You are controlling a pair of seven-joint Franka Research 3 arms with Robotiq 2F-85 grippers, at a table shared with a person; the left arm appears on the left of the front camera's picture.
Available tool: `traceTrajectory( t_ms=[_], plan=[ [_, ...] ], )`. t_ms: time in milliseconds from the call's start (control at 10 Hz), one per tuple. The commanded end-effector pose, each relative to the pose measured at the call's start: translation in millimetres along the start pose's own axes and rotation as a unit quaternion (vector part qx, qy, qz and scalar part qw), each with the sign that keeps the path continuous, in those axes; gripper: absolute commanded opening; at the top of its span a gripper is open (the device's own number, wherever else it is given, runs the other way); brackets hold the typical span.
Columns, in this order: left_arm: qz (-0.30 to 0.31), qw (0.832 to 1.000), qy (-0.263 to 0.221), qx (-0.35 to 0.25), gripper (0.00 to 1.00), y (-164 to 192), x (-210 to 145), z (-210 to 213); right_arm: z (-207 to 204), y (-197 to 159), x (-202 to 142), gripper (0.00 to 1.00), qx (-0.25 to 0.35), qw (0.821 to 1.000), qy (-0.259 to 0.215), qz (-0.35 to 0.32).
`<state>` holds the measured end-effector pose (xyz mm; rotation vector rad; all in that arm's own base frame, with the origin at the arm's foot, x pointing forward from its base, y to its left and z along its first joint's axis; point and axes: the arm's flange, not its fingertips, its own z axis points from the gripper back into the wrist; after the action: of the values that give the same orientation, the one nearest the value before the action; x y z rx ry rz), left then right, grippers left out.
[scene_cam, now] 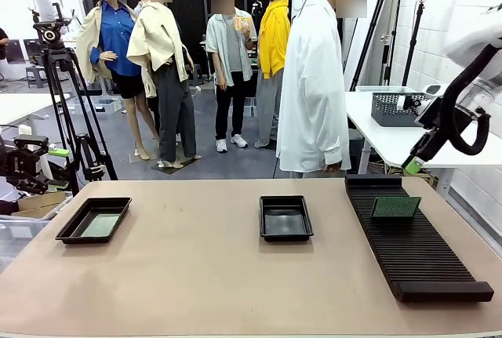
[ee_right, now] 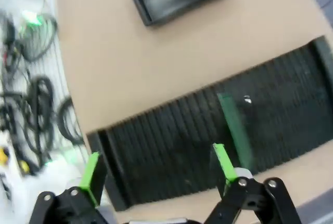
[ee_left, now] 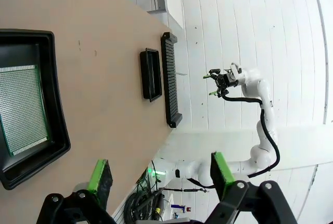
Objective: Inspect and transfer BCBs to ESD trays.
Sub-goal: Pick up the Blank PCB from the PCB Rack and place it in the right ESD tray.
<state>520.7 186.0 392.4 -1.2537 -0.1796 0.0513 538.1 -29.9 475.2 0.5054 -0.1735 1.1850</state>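
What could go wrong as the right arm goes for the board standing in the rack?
The board stands on edge in the rack, lined up nearer one finger of the open right gripper than its middle; coming straight down could knock it over. A person stands close behind the rack's far end and might reach in.
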Motion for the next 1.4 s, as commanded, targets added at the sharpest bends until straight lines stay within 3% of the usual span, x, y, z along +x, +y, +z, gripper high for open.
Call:
traceTrajectory(
  t_ms=[0, 300, 800, 1300],
  plan=[
    [0.006, 1.0, -0.004, 0.006, 1.0, -2, 2, 0, -21, 16, 3, 1.0, -0.094, 0.988, 0.04, 0.12],
    [0.006, 1.0, -0.004, 0.006, 1.0, -2, 2, 0, -49, 22, 17, 1.0, -0.192, 0.961, 0.091, 0.178],
    [0.006, 1.0, -0.004, 0.006, 1.0, -2, 2, 0, -79, 17, 21, 1.0, -0.204, 0.947, 0.192, 0.158],
    [0.006, 1.0, -0.004, 0.006, 1.0, -2, 2, 0, -98, -12, 18, 1.0, -0.21, 0.944, 0.215, 0.137]
  ],
)
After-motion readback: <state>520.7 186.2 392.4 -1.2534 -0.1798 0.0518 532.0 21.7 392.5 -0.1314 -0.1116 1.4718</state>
